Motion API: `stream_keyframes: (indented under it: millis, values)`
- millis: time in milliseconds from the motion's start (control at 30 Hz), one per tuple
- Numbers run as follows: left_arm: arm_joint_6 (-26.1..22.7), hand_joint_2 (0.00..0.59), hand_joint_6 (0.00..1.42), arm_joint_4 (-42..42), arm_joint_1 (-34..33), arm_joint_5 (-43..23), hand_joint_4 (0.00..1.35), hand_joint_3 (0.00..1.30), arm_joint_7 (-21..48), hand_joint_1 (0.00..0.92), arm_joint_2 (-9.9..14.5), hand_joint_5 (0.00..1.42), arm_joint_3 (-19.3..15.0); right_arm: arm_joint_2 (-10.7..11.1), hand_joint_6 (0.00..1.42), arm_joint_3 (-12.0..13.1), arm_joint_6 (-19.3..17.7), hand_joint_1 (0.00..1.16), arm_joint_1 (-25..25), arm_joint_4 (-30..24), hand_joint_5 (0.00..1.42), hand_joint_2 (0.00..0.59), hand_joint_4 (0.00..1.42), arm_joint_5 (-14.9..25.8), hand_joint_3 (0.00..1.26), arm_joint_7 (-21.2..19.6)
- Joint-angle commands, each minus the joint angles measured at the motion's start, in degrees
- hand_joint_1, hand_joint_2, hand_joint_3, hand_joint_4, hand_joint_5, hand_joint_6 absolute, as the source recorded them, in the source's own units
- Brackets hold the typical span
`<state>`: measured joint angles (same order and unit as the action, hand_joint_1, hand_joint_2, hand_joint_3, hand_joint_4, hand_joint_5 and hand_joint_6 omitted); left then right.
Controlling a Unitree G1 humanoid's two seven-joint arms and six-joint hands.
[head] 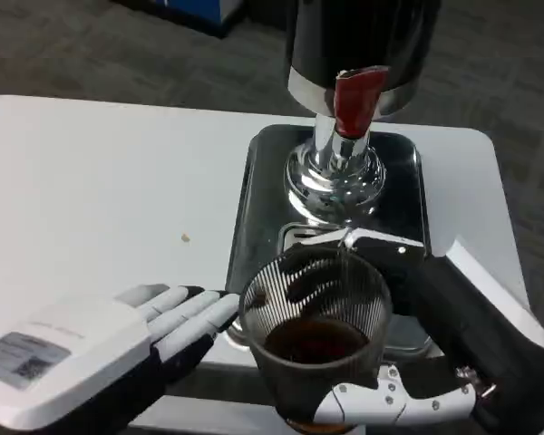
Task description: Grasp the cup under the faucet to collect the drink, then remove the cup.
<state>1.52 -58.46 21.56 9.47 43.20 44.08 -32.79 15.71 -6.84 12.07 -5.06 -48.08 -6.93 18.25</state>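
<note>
At my remote station, the head view shows my right hand [408, 362] wrapped around a ribbed clear cup [315, 340], fingers curled behind its far wall and the thumb lying across its lower front. The cup is held in the air over the near edge of a steel tray [254, 208], below the red tap handle [355, 98] of a dark drink dispenser [363, 41], and dark liquid [315, 340] fills its lower part. A thin stream falls into the cup from above. The dispenser's chrome base [335, 177] sits just behind the cup, so room at the back is tight. My left hand [168, 326] is held above the white table [100, 181], fingers extended and holding nothing, their tips just beside the cup's left wall above the tray's near left corner. Wide bare tabletop stretches left of the tray, marked by one small crumb [186, 238]. The table's right edge runs close beside the tray, with grey carpet [517, 82] beyond.
</note>
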Motion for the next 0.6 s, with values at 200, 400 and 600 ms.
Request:
stream_keyframes:
  millis: [200,400,600]
  values:
    - [0.01,0.076,0.00,-1.34,-0.67,-0.92,0.00,0.00,1.18,0.000,-0.06,0.00,-1.24,0.04,1.08,0.75,-0.39,0.91,-0.54,-3.51,0.95,0.139,0.75,1.85,0.70,-0.21]
    - [-0.55,0.077,0.00,-1.30,-0.72,-1.28,0.00,0.00,1.17,0.000,-0.33,0.00,-1.35,0.01,1.08,0.45,-0.16,0.91,-0.20,-3.37,0.96,0.139,0.75,1.79,0.71,-0.21]
    - [-1.01,0.077,0.00,-1.18,-1.12,-1.44,0.00,0.00,1.20,0.000,-0.23,0.00,-1.06,-0.08,1.08,0.45,0.09,0.91,-0.11,-3.53,0.96,0.139,0.75,1.83,0.71,-0.29]
